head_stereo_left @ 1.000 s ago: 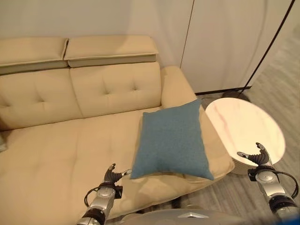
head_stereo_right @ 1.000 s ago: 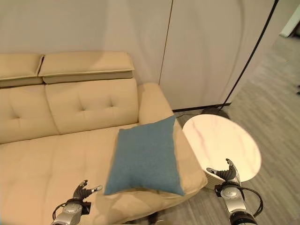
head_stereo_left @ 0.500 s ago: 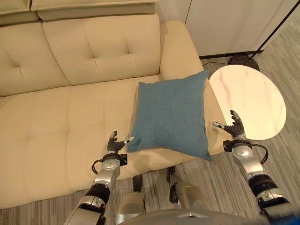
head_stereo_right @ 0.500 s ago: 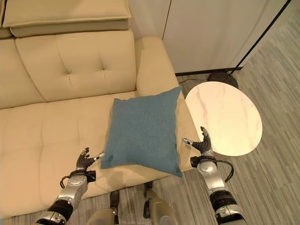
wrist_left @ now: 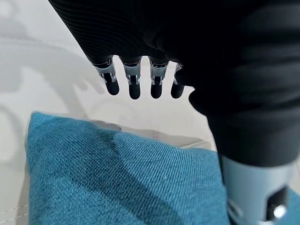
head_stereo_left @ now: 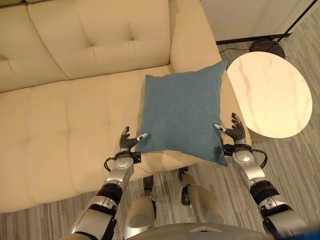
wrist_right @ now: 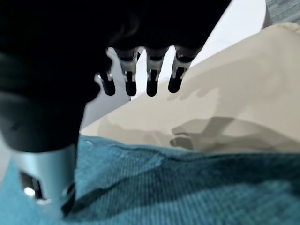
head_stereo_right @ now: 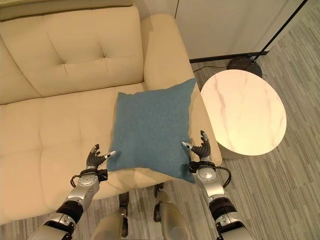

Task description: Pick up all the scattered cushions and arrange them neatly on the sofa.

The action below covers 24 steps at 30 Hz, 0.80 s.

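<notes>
Flanking blue cushion (head_stereo_left: 181,116) on sofa (head_stereo_left: 65,125), left hand (head_stereo_left: 128,144), right hand (head_stereo_left: 234,135), fingers spread.

no text, label, number or sign can be read on anything here.

A round white marble-patterned side table (head_stereo_left: 270,95) stands on grey wood-grain plank flooring (head_stereo_right: 280,200). Beyond the table — a dark round lamp base (head_stereo_left: 266,46) with a thin black pole, set against a white wall (head_stereo_right: 220,22).
</notes>
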Available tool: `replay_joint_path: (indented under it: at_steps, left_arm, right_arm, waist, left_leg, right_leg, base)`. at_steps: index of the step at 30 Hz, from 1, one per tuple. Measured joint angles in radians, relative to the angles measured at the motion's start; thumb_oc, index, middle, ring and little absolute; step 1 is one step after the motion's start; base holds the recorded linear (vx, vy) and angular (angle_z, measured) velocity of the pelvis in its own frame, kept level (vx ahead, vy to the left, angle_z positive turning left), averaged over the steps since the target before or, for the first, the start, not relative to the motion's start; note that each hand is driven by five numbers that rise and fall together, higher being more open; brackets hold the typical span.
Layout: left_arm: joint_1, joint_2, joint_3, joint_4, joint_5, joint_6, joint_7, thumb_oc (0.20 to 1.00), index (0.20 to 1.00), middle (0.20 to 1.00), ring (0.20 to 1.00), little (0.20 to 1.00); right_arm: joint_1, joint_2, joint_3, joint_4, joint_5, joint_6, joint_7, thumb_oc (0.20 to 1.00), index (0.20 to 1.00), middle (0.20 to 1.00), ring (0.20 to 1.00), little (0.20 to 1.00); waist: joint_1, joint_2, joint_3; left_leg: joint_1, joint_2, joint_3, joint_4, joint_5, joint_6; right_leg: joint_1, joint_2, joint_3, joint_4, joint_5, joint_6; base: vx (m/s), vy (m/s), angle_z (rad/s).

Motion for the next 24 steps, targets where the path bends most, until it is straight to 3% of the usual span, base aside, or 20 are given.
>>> replay_joint_path:
  at_steps: [4, 8, 16, 24]
  left_arm:
    - [-0.035, 0.006, -0.002, 0.017, -0.005, 0.000, 0.014, 1.000, 1.000, 1.000, 1.000, 1.000]
    - [-0.151, 0.055, -0.001, 0.082, -0.009, -0.018, 0.021, 1.000, 1.000, 1.000, 1.000, 1.000]
    - [-0.254, 0.125, -0.004, 0.104, -0.036, -0.029, 0.010, 1.000, 1.000, 1.000, 1.000, 1.000]
    - [-0.293, 0.101, -0.005, 0.101, -0.127, -0.068, -0.010, 1.000, 1.000, 1.000, 1.000, 1.000]
  right_arm:
    - [-0.006, 0.003, 0.011, 0.000, 0.011, -0.008, -0.001, 1.000, 1.000, 1.000, 1.000, 1.000]
    - [-0.071, 0.024, 0.020, -0.007, 0.020, -0.019, -0.001, 1.000, 1.000, 1.000, 1.000, 1.000]
    - [-0.163, 0.011, 0.043, -0.047, 0.020, -0.029, 0.003, 1.000, 1.000, 1.000, 1.000, 1.000]
    - [-0.191, 0.011, 0.043, -0.058, 0.021, -0.039, 0.001, 1.000, 1.000, 1.000, 1.000, 1.000]
  waist:
    - [-0.002, -0.007, 0.023]
    - [-0.011, -0.070, 0.072]
    - [-0.036, -0.121, 0.094]
    - [-0.040, -0.157, 0.106]
  left_leg:
    - [-0.042, -0.001, 0.000, 0.029, -0.008, -0.002]
    - [-0.127, 0.001, 0.000, 0.115, -0.035, -0.009]
    - [-0.276, 0.009, -0.001, 0.267, -0.093, -0.010]
    - [-0.365, 0.018, -0.004, 0.361, -0.119, -0.009]
  right_leg:
    - [-0.027, 0.001, 0.000, 0.000, 0.011, -0.008]
    - [-0.074, 0.001, 0.005, 0.000, 0.020, 0.002]
    - [-0.155, 0.004, 0.010, 0.001, 0.056, 0.005]
    - [-0.203, 0.001, 0.009, 0.019, 0.033, 0.009]
  base:
    - [-0.01, -0.001, 0.02]
    - [-0.01, -0.007, -0.02]
    - [-0.01, -0.008, -0.02]
    - [0.02, -0.011, 0.02]
